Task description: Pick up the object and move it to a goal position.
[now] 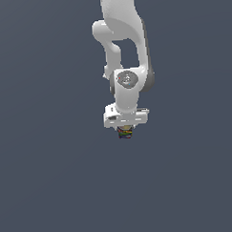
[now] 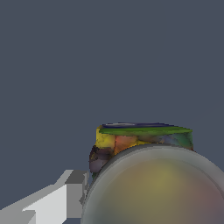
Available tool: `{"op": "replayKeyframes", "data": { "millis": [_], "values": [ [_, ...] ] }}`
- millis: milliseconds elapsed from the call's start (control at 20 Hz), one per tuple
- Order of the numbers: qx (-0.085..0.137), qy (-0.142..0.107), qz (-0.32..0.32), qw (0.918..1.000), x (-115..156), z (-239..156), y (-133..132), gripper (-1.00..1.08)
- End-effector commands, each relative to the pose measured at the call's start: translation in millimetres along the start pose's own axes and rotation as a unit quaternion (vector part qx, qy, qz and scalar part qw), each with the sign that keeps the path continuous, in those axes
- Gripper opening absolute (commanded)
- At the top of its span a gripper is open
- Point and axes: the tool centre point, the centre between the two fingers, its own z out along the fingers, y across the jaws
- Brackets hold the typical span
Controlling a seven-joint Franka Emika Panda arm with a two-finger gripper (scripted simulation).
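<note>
The object (image 1: 125, 133) is a small can with a red, yellow, green and dark-blue label. In the exterior view it sits tucked right under the white gripper (image 1: 125, 127), between the fingers. In the wrist view the can (image 2: 144, 142) fills the lower part of the picture, with its blurred tan top and grey rim very close to the camera. One grey-white finger (image 2: 70, 194) lies against the can's side; the other finger is hidden. The gripper looks shut on the can. I cannot tell whether the can rests on the floor or hangs above it.
The white arm (image 1: 127, 50) comes down from the top of the exterior view. Around it there is only a plain dark blue-grey surface (image 1: 44, 178). No goal marker shows.
</note>
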Motion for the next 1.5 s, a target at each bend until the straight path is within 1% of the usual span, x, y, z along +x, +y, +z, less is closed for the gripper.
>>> {"op": "replayKeyframes", "data": {
  "millis": [0,250,1050,1450],
  "values": [
    [0.0,0.002,0.0,1.0,3.8,-17.3,9.4,-1.0],
    [0.0,0.002,0.0,1.0,10.3,-58.6,33.3,-1.0],
    [0.001,0.003,0.0,1.0,38.4,-217.6,127.1,-1.0],
    [0.0,0.003,0.0,1.0,51.1,-278.6,163.4,-1.0]
  ]
}}
